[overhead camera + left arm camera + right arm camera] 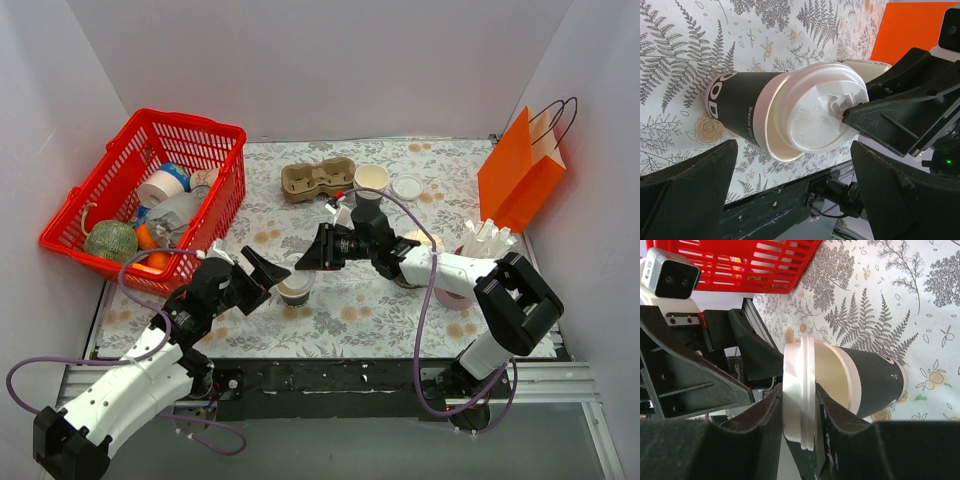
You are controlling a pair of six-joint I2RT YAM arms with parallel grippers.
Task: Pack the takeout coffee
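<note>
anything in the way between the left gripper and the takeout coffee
Nothing visible does. The left gripper is open, and the takeout coffee stands just ahead of its jaws with no object between them. The right gripper has its jaws around the lid rim from the opposite side, outside the left's path.

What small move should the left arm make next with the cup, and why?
Probably move the left gripper forward to close on the dark body of the takeout coffee. It is open, with its fingers still short of the cup and not touching it. The right gripper appears to pinch only the rim of the white lid, and lifting by that would raise the lid alone.
</note>
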